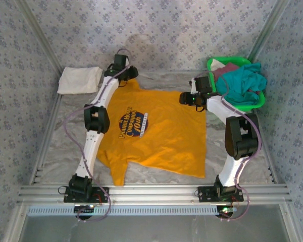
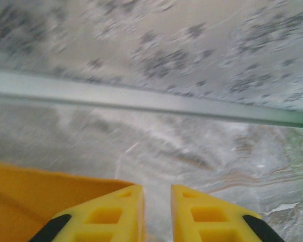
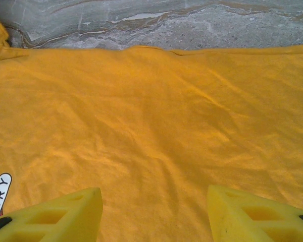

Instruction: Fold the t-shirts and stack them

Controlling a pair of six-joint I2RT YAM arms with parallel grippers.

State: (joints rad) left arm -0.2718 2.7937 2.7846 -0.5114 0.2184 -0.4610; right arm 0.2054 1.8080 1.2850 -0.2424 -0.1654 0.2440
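The left gripper (image 2: 157, 204) is moving above the bench (image 2: 202, 151) with its fingers a narrow gap apart. Nothing is between them, and bare bench shows through the gap. The edge of the orange t-shirt (image 2: 25, 201) lies just to its left, outside the jaws. The right gripper (image 3: 154, 201) stands wide apart above the cloth, holding nothing, a little inside the shirt's far edge. Seen from above, the shirt lies spread print-up in the middle of the bench, with the left gripper at its far sleeve and the right gripper near its far hem corner. The step in hand looks like taking that far edge to fold it toward the arms. To do it well, the left gripper should probably open wider and shift onto the cloth, so one finger slips under the edge rather than closing on air. The right gripper should move out to the edge itself. Both should then pinch along the same line, lift together and keep the fabric taut so no crease is dragged in. A folded white t-shirt (image 1: 80, 79) lies at the far left corner, the likely stacking spot. A teal t-shirt (image 1: 245, 80) lies in the green basket (image 1: 253, 104).
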